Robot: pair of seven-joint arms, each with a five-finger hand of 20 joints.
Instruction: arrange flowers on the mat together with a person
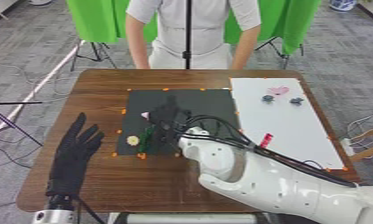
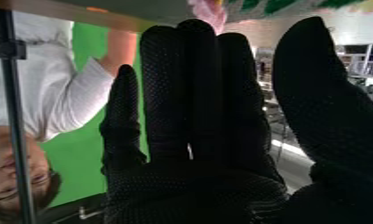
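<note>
Right hand [image 2: 200, 187]: over dark mat [image 1: 200, 96]; fingers straight, open.
Left hand [image 1: 69, 160]: beside mat; fingers extended, empty.
Pink flower [image 1: 145, 115]: on mat, near right fingertips.
Pale yellow flower [image 1: 134, 140]: on mat, near corner, beside green stems [image 1: 146, 139].
White sheet [image 1: 298, 135]: bears pink piece [image 1: 277, 90], two dark pieces [image 1: 268, 98], red item [image 1: 266, 140].
Progress: arrangement begun; pieces on sheet probably remain to be placed.
</note>
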